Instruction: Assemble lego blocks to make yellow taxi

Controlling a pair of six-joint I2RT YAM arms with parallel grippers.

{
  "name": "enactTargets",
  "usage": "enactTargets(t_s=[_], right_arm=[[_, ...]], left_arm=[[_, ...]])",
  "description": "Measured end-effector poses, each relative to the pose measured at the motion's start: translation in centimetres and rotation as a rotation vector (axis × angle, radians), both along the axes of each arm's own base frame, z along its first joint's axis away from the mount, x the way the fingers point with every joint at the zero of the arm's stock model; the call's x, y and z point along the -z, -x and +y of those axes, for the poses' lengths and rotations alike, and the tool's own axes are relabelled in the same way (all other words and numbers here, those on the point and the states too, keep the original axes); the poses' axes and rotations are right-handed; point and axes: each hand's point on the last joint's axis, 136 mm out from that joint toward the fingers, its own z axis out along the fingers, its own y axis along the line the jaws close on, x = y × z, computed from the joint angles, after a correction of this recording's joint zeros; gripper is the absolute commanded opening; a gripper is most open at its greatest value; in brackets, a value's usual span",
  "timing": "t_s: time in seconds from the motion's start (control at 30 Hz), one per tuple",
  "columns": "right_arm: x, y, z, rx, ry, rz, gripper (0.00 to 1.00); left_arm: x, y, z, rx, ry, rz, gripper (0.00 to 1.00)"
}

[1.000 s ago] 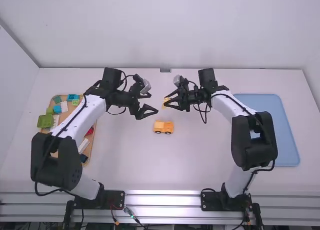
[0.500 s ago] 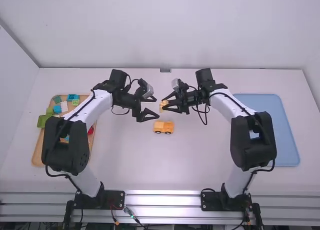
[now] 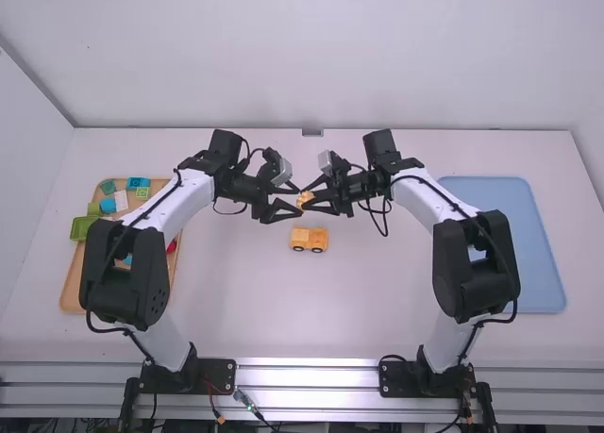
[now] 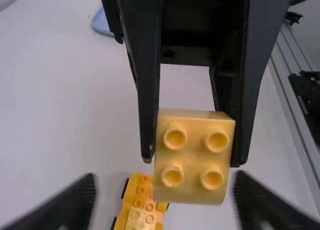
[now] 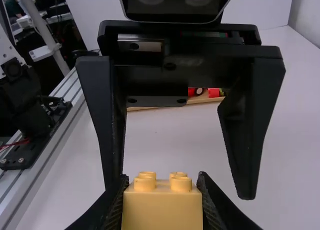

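The yellow block [image 4: 195,157] is gripped by the right arm's [image 3: 425,197] jaws, at three o'clock from the left arm's [image 3: 179,199] wide-spread, empty jaws, studs [image 4: 218,142] facing them; at its six o'clock the taxi body [image 3: 309,240] is seen.

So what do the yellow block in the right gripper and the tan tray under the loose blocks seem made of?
The yellow block looks like smooth molded plastic, judging by its hollow round studs. The tan tray is probably matte wood, going by colour alone.
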Motion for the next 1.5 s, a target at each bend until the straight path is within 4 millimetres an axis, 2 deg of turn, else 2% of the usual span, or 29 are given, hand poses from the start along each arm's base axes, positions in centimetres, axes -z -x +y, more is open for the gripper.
enactTargets(t_s=[0.23,0.5,0.7,0.83,0.87,0.9,0.93,1.03,1.2,1.27,1.43,1.47,1.5], right_arm=[[-0.1,-0.3,0.1,0.004,-0.004,-0.019,0.31],[0.1,-0.7,0.2,0.022,0.017,-0.01,0.3],[0.1,-0.6,0.2,0.02,0.015,0.003,0.31],[0.1,-0.6,0.2,0.019,0.014,0.0,0.31],[0.1,-0.6,0.2,0.019,0.014,0.0,0.33],[0.1,-0.6,0.2,0.019,0.014,0.001,0.4],[0.1,-0.6,0.2,0.02,0.015,0.004,0.58],[0.1,-0.7,0.2,0.023,0.019,-0.001,0.99],[0.2,-1.2,0.0,0.04,0.026,-0.02,0.99],[0.5,-2.2,-0.6,0.086,0.065,0.004,0.99],[3.0,-6.6,-4.8,0.367,0.307,0.095,0.99],[3.7,-7.4,-5.8,0.435,0.366,0.117,0.98],[4.7,-8.4,-7.7,0.547,0.455,0.155,0.99]], left_arm=[[0.0,0.3,-0.5,0.014,-0.001,0.0,0.55],[0.1,0.5,-1.0,0.026,-0.01,-0.004,0.41],[0.4,0.4,-0.9,0.027,-0.025,-0.022,0.21],[0.4,0.4,-0.9,0.031,-0.025,-0.031,0.18],[0.3,0.4,-0.9,0.031,-0.025,-0.032,0.18],[0.3,0.4,-0.9,0.032,-0.025,-0.032,0.18],[0.3,0.4,-0.9,0.033,-0.024,-0.034,0.18],[0.3,0.5,-0.9,0.034,-0.025,-0.034,0.18],[0.8,0.3,-0.7,0.021,-0.054,-0.034,0.14],[1.3,0.3,-0.6,0.014,-0.086,-0.026,0.13],[2.7,0.7,-1.6,0.021,-0.183,-0.047,0.13],[2.8,0.6,-2.0,0.024,-0.2,-0.059,0.13],[3.1,0.5,-2.9,0.021,-0.224,-0.08,0.13]])
